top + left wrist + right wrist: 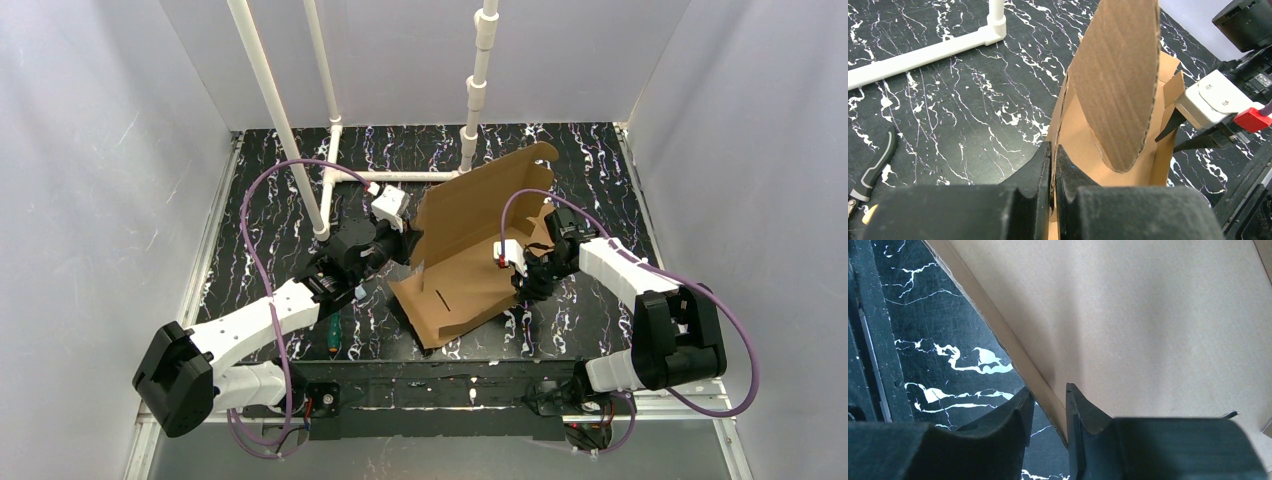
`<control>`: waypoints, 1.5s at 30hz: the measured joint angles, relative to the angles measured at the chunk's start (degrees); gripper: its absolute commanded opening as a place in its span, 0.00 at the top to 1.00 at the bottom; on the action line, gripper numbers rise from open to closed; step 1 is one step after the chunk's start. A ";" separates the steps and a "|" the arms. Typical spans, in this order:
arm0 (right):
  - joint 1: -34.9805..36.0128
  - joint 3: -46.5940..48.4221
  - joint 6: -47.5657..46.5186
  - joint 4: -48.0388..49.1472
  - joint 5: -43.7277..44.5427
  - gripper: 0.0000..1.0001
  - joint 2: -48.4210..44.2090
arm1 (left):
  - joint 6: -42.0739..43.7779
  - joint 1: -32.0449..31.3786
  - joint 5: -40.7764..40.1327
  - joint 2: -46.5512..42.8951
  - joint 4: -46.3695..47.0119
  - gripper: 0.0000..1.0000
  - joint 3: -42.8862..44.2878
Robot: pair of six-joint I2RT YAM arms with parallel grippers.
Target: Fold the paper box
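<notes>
The paper box is a brown cardboard sheet lying mid-table, its far panel raised and tilted and its side flaps partly upright. My left gripper is shut on the left edge of the box's raised far panel; in the left wrist view the panel runs between the closed fingers, with a rounded flap standing above. My right gripper is at the box's right edge. In the right wrist view its fingers are slightly apart and straddle the box's edge, with table showing between the left finger and the cardboard.
A white pipe frame stands at the back left, with a rail lying on the black marbled table. A hand tool with a green and black handle lies front left. White walls enclose the table.
</notes>
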 measured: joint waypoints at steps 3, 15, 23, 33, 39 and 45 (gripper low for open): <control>0.00 0.00 0.26 0.02 0.70 0.56 0.00 | -0.28 -0.02 0.35 0.00 -0.02 1.00 0.00; 0.04 -0.13 2.40 0.72 2.71 0.64 -0.04 | -0.37 0.24 0.35 -0.02 -0.04 1.00 -0.11; 0.17 -0.13 4.35 2.43 3.45 0.58 -0.04 | 0.44 1.01 0.35 0.00 -0.48 1.00 1.46; 0.17 -0.15 4.74 3.04 4.17 0.46 -0.04 | 0.04 2.14 0.81 0.61 -0.94 1.00 2.36; 0.17 -0.15 3.56 1.33 4.48 0.27 0.07 | -2.71 3.48 1.05 0.61 -1.05 1.00 2.34; 0.17 -0.15 2.99 -1.29 3.76 0.22 -0.02 | -6.78 5.79 1.18 0.61 -1.31 1.00 2.34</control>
